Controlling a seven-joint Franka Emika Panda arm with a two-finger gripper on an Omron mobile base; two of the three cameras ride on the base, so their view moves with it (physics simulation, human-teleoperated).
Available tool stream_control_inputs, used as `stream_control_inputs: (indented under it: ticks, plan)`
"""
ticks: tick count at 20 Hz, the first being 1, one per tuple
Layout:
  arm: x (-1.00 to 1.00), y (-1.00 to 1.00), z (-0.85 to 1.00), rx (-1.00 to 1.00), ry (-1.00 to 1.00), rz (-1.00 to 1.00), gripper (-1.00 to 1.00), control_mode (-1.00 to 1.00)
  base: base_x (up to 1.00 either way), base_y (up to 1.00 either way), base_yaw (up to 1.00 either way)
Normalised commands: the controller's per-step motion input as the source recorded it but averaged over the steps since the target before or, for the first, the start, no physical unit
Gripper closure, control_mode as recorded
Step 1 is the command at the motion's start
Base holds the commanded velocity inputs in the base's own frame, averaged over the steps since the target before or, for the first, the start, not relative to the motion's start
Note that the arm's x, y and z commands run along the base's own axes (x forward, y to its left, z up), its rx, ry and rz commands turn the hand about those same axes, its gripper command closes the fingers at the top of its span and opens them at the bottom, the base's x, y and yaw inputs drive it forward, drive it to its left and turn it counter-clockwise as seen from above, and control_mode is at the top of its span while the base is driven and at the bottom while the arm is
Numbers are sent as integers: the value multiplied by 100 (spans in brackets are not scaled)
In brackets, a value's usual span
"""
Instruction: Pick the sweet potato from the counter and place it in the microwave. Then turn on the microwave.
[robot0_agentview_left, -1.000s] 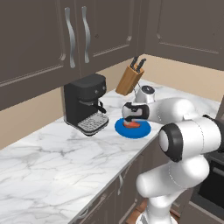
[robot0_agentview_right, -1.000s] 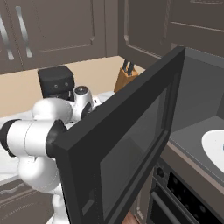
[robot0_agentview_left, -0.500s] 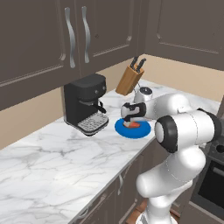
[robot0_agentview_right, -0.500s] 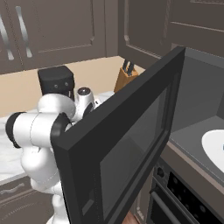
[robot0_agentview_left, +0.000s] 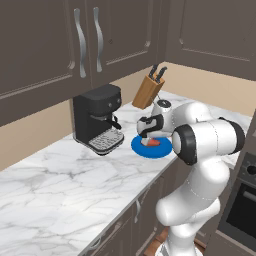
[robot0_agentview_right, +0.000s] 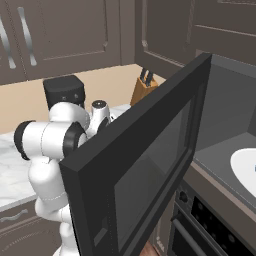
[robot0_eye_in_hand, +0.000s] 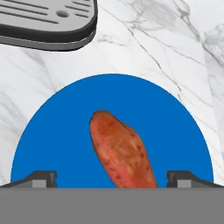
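The sweet potato (robot0_eye_in_hand: 122, 151), a reddish-orange oblong lump, lies on a round blue plate (robot0_eye_in_hand: 52, 144) on the white marble counter (robot0_eye_in_hand: 153, 48). My gripper (robot0_eye_in_hand: 112, 177) hangs open just above it, a dark fingertip on each side and the potato's near end between them. In the left base view the gripper (robot0_agentview_left: 146, 136) is low over the sweet potato (robot0_agentview_left: 153, 142) and the plate (robot0_agentview_left: 162, 151). The microwave (robot0_agentview_right: 225, 115) stands to the right with its dark glass door (robot0_agentview_right: 145, 175) swung wide open and a white turntable (robot0_agentview_right: 247, 170) inside.
A black coffee machine (robot0_agentview_left: 97, 117) stands just left of the plate, its grey drip tray (robot0_eye_in_hand: 48, 19) close to the plate's rim. A wooden knife block (robot0_agentview_left: 148, 90) is behind the plate. An oven (robot0_agentview_left: 240, 200) sits below the microwave. Dark wall cabinets hang overhead.
The arm's elbow has swung slightly left and up, and the hand has sunk a little lower over the plate. The jaws stayed open.
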Motion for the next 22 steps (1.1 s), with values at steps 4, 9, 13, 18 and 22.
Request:
stream_control_inputs:
  ticks: [4, 9, 13, 18, 22]
  plan:
    - [13, -2, -17, -1, 3, 3, -100, -100, 0, 0, 0]
    - [11, 0, -18, -2, 3, 2, -100, -100, 0, 0, 0]
    - [14, 0, -19, -2, 4, 2, -100, -100, 0, 0, 0]
    - [17, 0, -18, -2, 5, 2, -100, -100, 0, 0, 0]
    - [15, 0, -19, -2, 5, 2, -100, -100, 0, 0, 0]
